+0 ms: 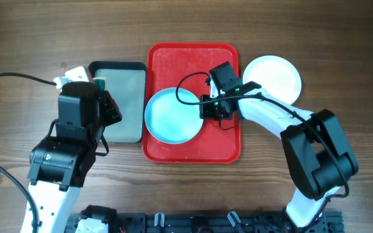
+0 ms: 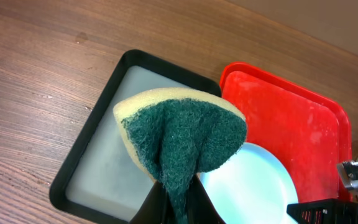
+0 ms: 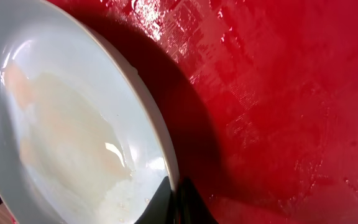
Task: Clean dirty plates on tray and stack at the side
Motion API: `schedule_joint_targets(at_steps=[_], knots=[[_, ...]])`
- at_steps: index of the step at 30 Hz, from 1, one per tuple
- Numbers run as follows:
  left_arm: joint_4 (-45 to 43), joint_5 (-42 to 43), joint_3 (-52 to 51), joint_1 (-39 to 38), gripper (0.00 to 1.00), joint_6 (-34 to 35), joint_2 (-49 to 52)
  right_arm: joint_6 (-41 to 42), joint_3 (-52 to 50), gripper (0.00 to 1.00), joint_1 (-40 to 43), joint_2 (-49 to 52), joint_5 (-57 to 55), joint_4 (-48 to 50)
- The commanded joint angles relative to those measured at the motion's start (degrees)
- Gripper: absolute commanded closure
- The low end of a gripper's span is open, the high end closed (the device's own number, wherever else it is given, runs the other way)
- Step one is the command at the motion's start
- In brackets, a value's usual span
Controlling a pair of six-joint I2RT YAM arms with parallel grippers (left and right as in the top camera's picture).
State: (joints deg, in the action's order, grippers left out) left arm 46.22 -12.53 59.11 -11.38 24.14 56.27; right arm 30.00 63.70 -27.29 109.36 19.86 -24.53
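Red tray [image 1: 193, 61], overhead: the light blue plate [image 1: 172, 116] is lying on its left half, to the right of the left tool [image 1: 111, 107], which is hovering over the dark grey tray [image 1: 127, 123]; the right arm [image 1: 271, 116] is reaching leftward. Left wrist: the left tool is clamping a green-faced sponge [image 2: 179, 134], the plate lying just to the right. Right wrist: the right tool [image 3: 174, 202] is pinching the plate's rim.

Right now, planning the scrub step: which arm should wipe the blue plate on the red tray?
Left. The left fingers are shut on the sponge over the grey tray, beside the blue plate; the right fingers pinch that plate's rim, so they can only steady it.
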Motion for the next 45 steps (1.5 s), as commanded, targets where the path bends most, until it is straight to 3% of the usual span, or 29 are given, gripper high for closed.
schedule_joint_targets(at_steps=[1, 8, 17, 23, 30, 35, 45], knots=[[-1.0, 0.6, 0.2, 0.4, 0.96, 0.3, -1.4, -0.1, 1.1, 0.96, 0.6, 1.0, 0.1, 0.0], [-2.1, 3.8, 0.2, 0.4, 0.96, 0.3, -5.7, -1.6, 6.1, 0.96, 1.4, -1.6, -1.4, -3.8], [-2.1, 5.7, 0.2, 0.3, 0.96, 0.3, -7.1, -1.1, 11.3, 0.96, 0.3, -3.4, -5.1, -1.8], [-2.1, 5.7, 0.2, 0.4, 0.96, 0.3, -7.1, 1.7, 11.3, 0.96, -5.1, -3.4, -13.0, 7.8], [-2.0, 5.7, 0.2, 0.4, 0.96, 0.3, -7.2, 1.0, 11.3, 0.96, -15.6, -2.6, -29.9, 23.3], [-1.6, 5.7, 0.2, 0.4, 0.96, 0.3, -7.2, -4.6, 11.3, 0.96, -21.0, -0.1, -36.0, 33.1], [-0.7, 5.7, 0.2, 0.4, 0.96, 0.3, -7.2, -30.2, 11.3, 0.96, -23.8, 6.8, -44.3, 50.4]])
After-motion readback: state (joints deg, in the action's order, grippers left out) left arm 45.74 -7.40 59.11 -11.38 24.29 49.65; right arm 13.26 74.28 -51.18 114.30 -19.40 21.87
